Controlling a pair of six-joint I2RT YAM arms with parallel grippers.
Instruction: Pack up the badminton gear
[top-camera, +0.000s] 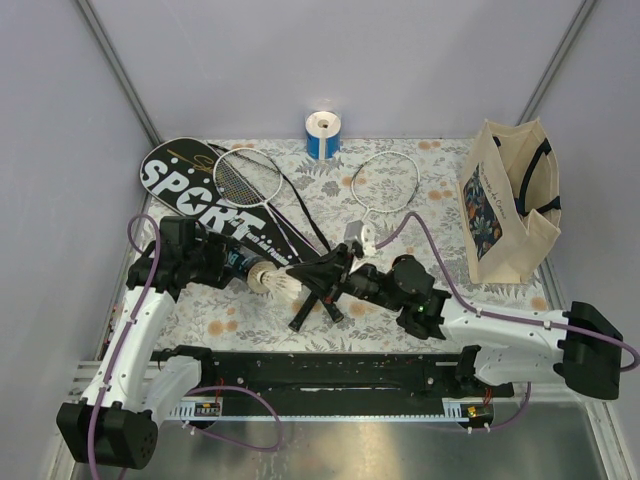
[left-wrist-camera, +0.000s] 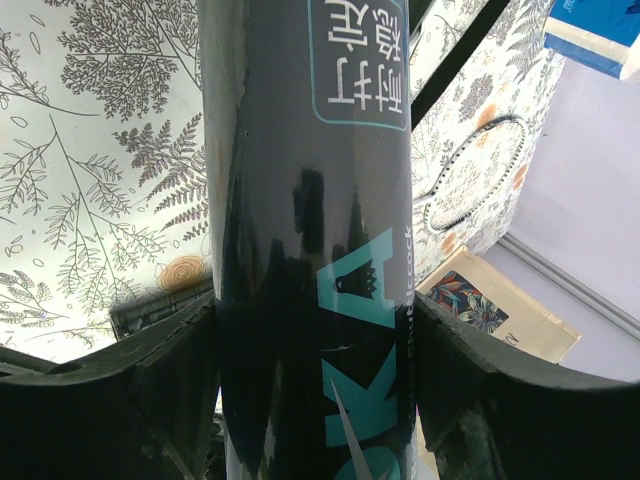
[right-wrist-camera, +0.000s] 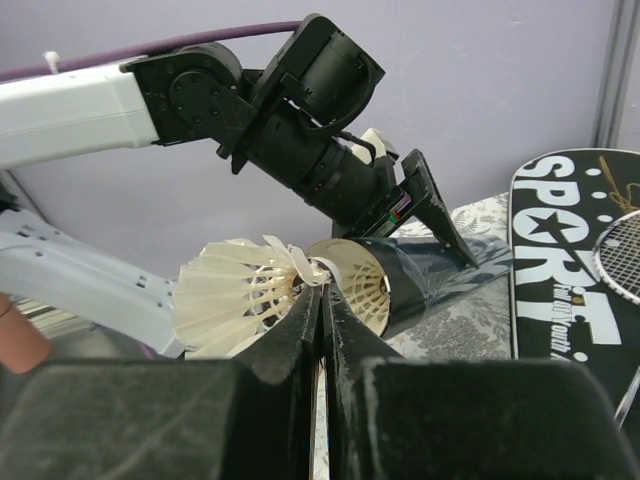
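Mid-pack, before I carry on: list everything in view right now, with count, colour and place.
racket cover: one, black with white SPORT lettering, far left.
rackets: two, white frames; one head on the cover, the other mid-back.
black tube: one, black with teal print, left of centre, mouth towards the middle.
shuttlecock: one clearly seen, white, at the tube's mouth.
roll: one, blue and white, back edge, centre.
tote bag: one, cream with dark handles, standing open at the right.
tablecloth: one, pale floral print.
left gripper: jaws closed around the tube.
right gripper: jaws shut on the shuttlecock.
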